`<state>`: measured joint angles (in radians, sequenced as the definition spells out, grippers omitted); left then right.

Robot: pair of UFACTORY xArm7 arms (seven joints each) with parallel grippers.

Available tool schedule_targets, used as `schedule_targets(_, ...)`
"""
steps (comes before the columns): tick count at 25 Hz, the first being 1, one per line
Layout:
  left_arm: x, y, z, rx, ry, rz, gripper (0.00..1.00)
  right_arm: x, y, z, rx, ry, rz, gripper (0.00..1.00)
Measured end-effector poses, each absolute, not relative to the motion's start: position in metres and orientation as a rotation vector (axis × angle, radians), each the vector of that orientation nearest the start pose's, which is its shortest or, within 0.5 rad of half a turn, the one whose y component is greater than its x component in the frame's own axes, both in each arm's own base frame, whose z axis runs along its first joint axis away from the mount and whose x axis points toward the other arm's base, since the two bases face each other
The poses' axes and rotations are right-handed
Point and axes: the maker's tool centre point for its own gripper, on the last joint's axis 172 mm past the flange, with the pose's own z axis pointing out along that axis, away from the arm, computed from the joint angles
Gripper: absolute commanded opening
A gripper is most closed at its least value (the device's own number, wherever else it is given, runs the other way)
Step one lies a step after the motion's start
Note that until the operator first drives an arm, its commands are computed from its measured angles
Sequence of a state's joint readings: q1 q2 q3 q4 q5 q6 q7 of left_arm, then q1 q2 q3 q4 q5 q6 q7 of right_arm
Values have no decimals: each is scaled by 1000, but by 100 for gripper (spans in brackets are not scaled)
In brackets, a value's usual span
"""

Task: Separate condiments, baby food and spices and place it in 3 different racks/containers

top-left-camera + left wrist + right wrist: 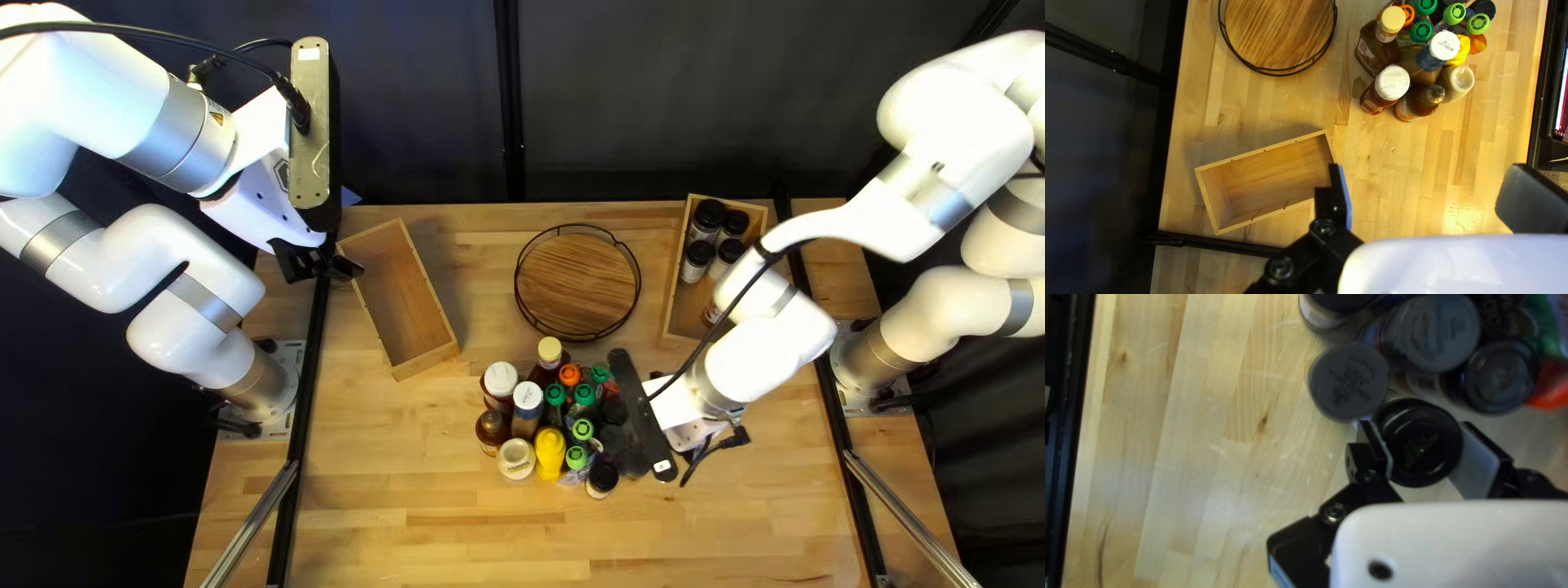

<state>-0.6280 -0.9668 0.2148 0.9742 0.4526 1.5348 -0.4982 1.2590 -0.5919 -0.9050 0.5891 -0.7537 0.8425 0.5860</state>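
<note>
- Crowded bottles, jars and pouches stand at the middle of the bench (435, 523), while the right arm (751, 348) hides part of the cluster and partly covers the right wooden box (673, 294).
- The right tool (688, 436) grips a black-lidded jar (1418, 443) at the cluster's edge, both fingers against its sides; a grey-lidded jar (1348, 381) sits just beside one finger.
- The left tool (316, 265) is spread wide, nothing between its fingers, over the near end of the left wooden box (1268, 177) as the left wrist view shows it.
- Three containers are set out: two wooden boxes and, between them, one round wire-rimmed tray (577, 285).
- At least four dark-lidded jars (709, 215) stand inside the right wooden box; something more is partly hidden under the arm.
- In the cluster, the top left view shows five green caps (585, 394), one orange cap (569, 375) and two white-capped bottles (527, 395).
- Alongside are one yellow bottle (550, 452), one cream-topped bottle (517, 460), one pale-yellow-capped bottle (550, 351) and one dark-capped amber bottle (492, 427).
- Five dark or grey round lids crowd the right wrist view, the gripped one included.
- Several lids bear raised or printed lettering; paper labels wrap some bottles.
</note>
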Motion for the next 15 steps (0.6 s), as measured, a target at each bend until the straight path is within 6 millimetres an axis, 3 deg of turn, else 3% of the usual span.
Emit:
schedule_targets(7, 291, 12, 454, -2996, -153, -709, 100, 365, 57, 205, -3136, -325, -427, 3)
schedule_targets(15, 291, 12, 454, -2996, -153, -709, 100, 351, -13, 198, -3212, -117, -411, 2)
